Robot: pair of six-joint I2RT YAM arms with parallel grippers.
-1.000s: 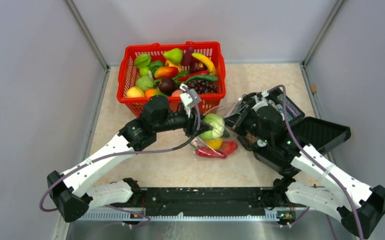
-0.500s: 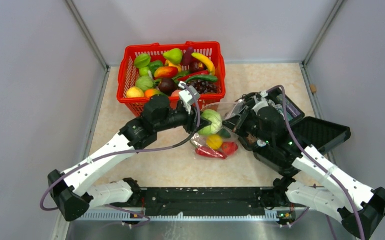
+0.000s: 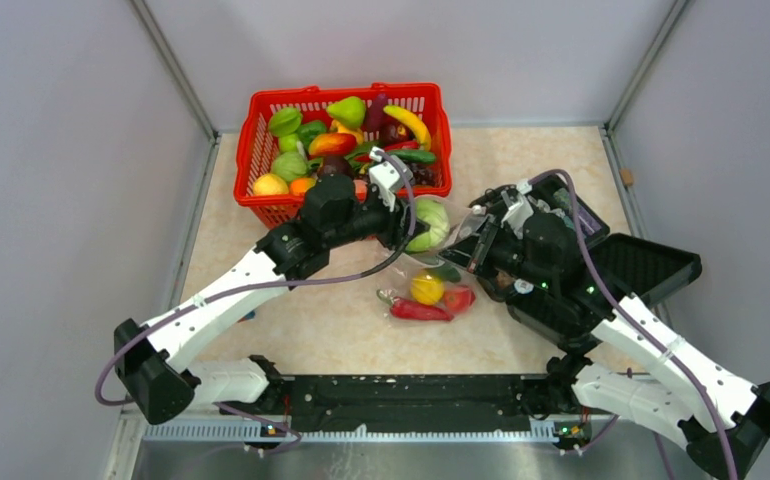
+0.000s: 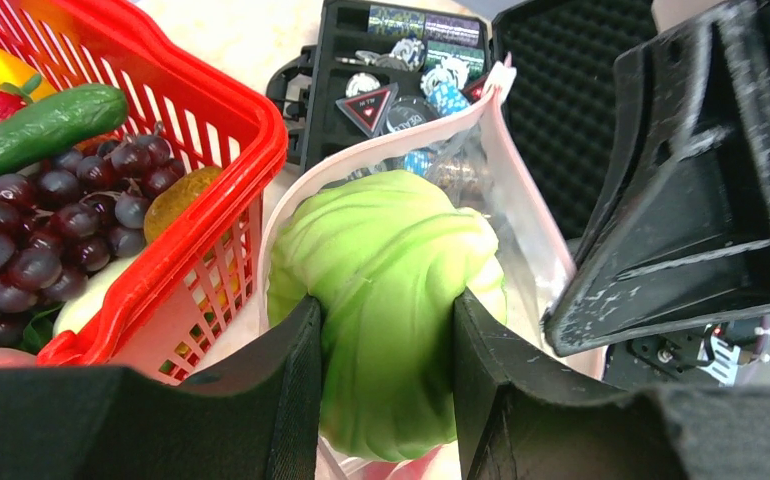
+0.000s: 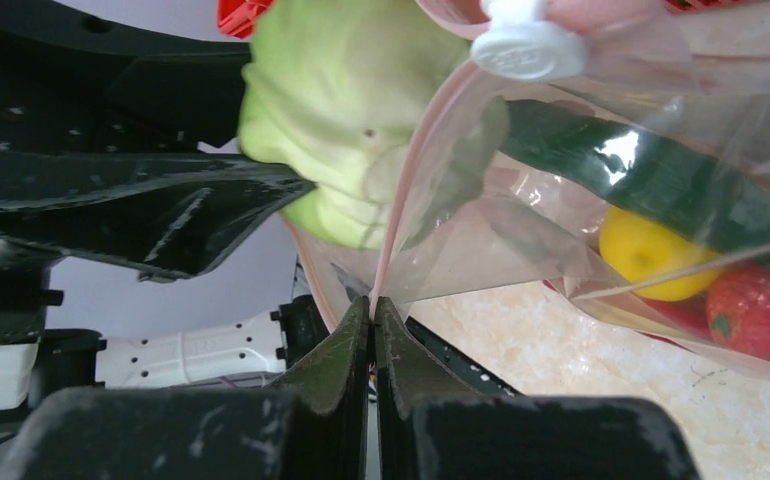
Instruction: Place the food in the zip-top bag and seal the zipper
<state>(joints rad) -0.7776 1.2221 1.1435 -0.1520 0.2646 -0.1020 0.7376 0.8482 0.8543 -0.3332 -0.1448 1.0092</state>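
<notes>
Left gripper (image 4: 386, 325) is clamped on the cabbage (image 4: 391, 240), fingers (image 4: 291, 380) partway apart with one pad on each side. It holds the cabbage at the mouth of the bag (image 4: 526, 215), just beside the front wall of the basket (image 4: 211, 110). I see the pink zipper (image 5: 398, 210) rim looping around the cabbage. It looks partly inside, but I can't tell how deep from the wrist views. Right gripper (image 5: 373, 303) has its fingers pressed together, pinching the zipper edge and holding that side of the mouth up. The bag's lower end lies on the table (image 3: 301, 320) between the arms. Inside it I see the lemon (image 3: 426, 289), tomato (image 3: 458, 297), chili (image 3: 419, 310) and cucumber (image 3: 446, 272). The mouth is open, zipper not sealed. Grapes (image 4: 41, 230) sit in the basket. The open case (image 3: 651, 265) lies under the right arm.
</notes>
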